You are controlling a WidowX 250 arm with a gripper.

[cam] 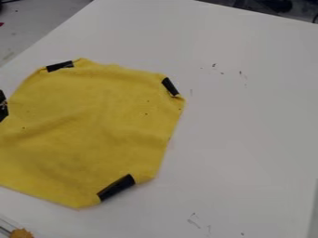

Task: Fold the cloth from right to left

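In the camera view, the yellow cloth lies spread over the left of the white table, and a black shape at the left edge may be part of the gripper, though I cannot tell whether that tool is open, closed or gripping. The right edge looks thin and low, so a pinch set too high could miss it, while a leftward drag with too little lift could slide the cloth instead of folding it. The black tape on the near right corner might stiffen it, leaving the fold crooked.
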